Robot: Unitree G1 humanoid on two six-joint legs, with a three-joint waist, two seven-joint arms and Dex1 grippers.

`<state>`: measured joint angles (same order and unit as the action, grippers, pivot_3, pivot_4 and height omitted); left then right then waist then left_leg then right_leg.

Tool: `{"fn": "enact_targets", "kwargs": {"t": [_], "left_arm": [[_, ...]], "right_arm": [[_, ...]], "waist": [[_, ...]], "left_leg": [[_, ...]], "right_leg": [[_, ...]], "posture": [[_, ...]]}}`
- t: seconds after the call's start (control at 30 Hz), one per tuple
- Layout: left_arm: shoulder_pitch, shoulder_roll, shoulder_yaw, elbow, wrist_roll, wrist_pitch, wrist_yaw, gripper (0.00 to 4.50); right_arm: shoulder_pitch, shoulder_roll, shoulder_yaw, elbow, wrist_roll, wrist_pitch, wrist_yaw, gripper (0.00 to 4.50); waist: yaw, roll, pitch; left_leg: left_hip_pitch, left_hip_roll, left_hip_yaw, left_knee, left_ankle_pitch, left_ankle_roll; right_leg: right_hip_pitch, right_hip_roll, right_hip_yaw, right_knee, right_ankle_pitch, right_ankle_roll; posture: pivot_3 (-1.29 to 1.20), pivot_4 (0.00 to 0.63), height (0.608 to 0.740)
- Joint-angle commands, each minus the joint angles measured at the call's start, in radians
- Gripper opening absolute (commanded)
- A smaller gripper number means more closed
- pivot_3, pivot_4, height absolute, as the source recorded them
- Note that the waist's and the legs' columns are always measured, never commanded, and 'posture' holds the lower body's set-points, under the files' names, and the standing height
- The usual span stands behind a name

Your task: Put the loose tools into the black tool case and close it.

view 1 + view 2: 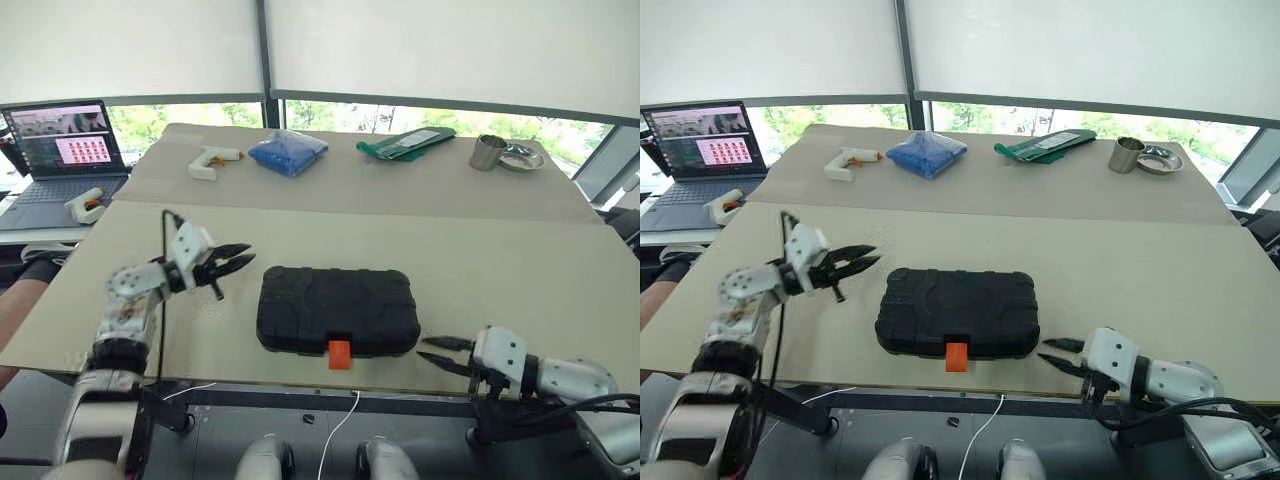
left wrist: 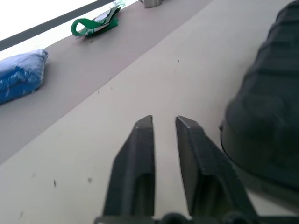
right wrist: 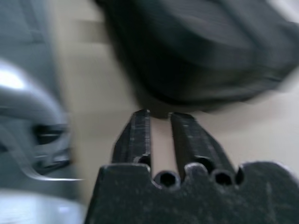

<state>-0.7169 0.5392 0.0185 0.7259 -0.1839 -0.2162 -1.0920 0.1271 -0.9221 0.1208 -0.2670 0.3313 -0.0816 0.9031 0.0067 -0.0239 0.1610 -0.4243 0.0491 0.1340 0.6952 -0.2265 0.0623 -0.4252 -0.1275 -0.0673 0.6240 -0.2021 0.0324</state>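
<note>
Black tool case [image 1: 338, 310] closed on counter [image 1: 520, 270], orange latch [image 1: 340, 354] front; no legible writing. Left hand [image 1: 236, 262] open, empty, beside case; right hand [image 1: 440, 352] open, empty, near corner.

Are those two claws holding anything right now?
No. The left gripper and the right gripper are both open and empty, either side of the closed black tool case.

Stuff along the far edge of my table [image 1: 560, 270]: a white glue gun [image 1: 212, 160] toward the far left corner, a blue bag [image 1: 288, 151] just beside it, a green pouch [image 1: 405, 143] past the middle, then a metal cup [image 1: 487, 152] touching a small metal dish [image 1: 521, 157]. Off the left edge, an open laptop [image 1: 62, 160] with another glue gun [image 1: 84, 205] nearby.
</note>
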Motion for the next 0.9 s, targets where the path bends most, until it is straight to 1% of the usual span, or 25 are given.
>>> {"fn": "enact_targets", "kwargs": {"t": [0.03, 0.1, 0.17, 0.3, 0.4, 0.6, 0.7, 0.73, 0.77, 0.9], "left_arm": [[-0.085, -0.025, -0.043, 0.138, 0.075, -0.007, 0.032, 0.00], [-0.109, -0.034, -0.076, 0.199, 0.121, -0.044, 0.033, 0.00], [-0.120, -0.041, -0.085, 0.238, 0.135, -0.054, 0.022, 0.00], [-0.115, -0.042, -0.076, 0.269, 0.135, -0.065, 0.008, 0.00], [-0.092, -0.024, -0.062, 0.272, 0.135, -0.063, 0.008, 0.00], [-0.017, -0.014, -0.004, 0.193, 0.079, -0.012, 0.011, 0.00], [0.027, -0.018, 0.050, 0.112, 0.019, 0.050, 0.031, 0.00], [0.040, -0.015, 0.071, 0.088, 0.001, 0.072, 0.050, 0.00], [0.050, -0.013, 0.084, 0.069, -0.009, 0.088, 0.064, 0.00], [0.054, 0.004, 0.156, 0.059, -0.035, 0.091, 0.160, 0.00]], "right_arm": [[-0.045, 0.036, 0.084, -0.079, -0.059, 0.078, 0.028, 0.01], [-0.102, 0.081, 0.128, -0.074, -0.101, 0.119, 0.014, 0.01], [-0.156, 0.127, 0.149, -0.051, -0.148, 0.147, -0.012, 0.01], [-0.232, 0.193, 0.158, 0.019, -0.229, 0.155, -0.057, 0.01], [-0.300, 0.241, 0.155, 0.094, -0.286, 0.156, -0.108, 0.01], [-0.430, 0.328, 0.137, 0.270, -0.350, 0.106, -0.179, 0.01], [-0.487, 0.350, 0.122, 0.351, -0.364, 0.077, -0.204, 0.01], [-0.500, 0.354, 0.118, 0.370, -0.365, 0.072, -0.206, 0.01], [-0.507, 0.357, 0.115, 0.381, -0.366, 0.068, -0.206, 0.01], [-0.494, 0.342, 0.098, 0.369, -0.334, 0.104, -0.161, 0.01]], "waist": [[-0.001, -0.001, 0.000], [-0.006, -0.001, 0.001], [-0.009, -0.001, 0.001], [-0.007, -0.002, 0.001], [-0.010, -0.003, 0.001], [-0.023, -0.004, 0.001], [-0.021, -0.004, 0.001], [-0.021, -0.004, 0.001], [-0.021, -0.004, 0.001], [-0.018, -0.004, 0.001]], "left_leg": [[-0.001, 0.000, 0.000, 0.000, 0.000, 0.000], [-0.003, 0.000, 0.000, 0.000, 0.000, 0.000], [-0.005, 0.000, 0.001, 0.000, 0.000, 0.000], [-0.012, 0.000, 0.001, 0.001, 0.000, -0.001], [-0.013, 0.000, 0.001, 0.003, 0.000, -0.001], [-0.012, 0.002, 0.000, 0.003, 0.003, -0.003], [-0.011, 0.002, 0.001, 0.003, 0.004, -0.003], [-0.012, 0.002, 0.001, 0.003, 0.004, -0.003], [-0.012, 0.002, 0.001, 0.003, 0.004, -0.003], [-0.012, 0.001, 0.001, 0.002, 0.004, -0.003]], "right_leg": [[-0.001, 0.000, 0.000, 0.000, 0.000, 0.001], [-0.003, 0.002, 0.000, 0.000, 0.002, 0.003], [-0.006, 0.003, 0.000, 0.000, 0.002, 0.003], [-0.012, 0.003, 0.000, 0.002, 0.005, -0.001], [-0.013, 0.003, 0.000, 0.002, 0.006, -0.001], [-0.013, 0.004, 0.000, 0.003, 0.006, 0.001], [-0.013, 0.003, 0.000, 0.004, 0.007, 0.000], [-0.013, 0.003, 0.000, 0.004, 0.008, -0.003], [-0.013, 0.003, 0.000, 0.004, 0.010, -0.007], [-0.013, 0.003, 0.000, 0.004, 0.010, -0.006]], "posture": [[0.00, 0.150, 0.739], [0.00, 0.150, 0.739], [0.00, 0.150, 0.739], [0.00, 0.150, 0.739], [0.00, 0.150, 0.739], [0.00, 0.150, 0.739], [0.00, 0.150, 0.739], [0.00, 0.150, 0.739], [0.00, 0.150, 0.739], [0.00, 0.150, 0.739]]}}
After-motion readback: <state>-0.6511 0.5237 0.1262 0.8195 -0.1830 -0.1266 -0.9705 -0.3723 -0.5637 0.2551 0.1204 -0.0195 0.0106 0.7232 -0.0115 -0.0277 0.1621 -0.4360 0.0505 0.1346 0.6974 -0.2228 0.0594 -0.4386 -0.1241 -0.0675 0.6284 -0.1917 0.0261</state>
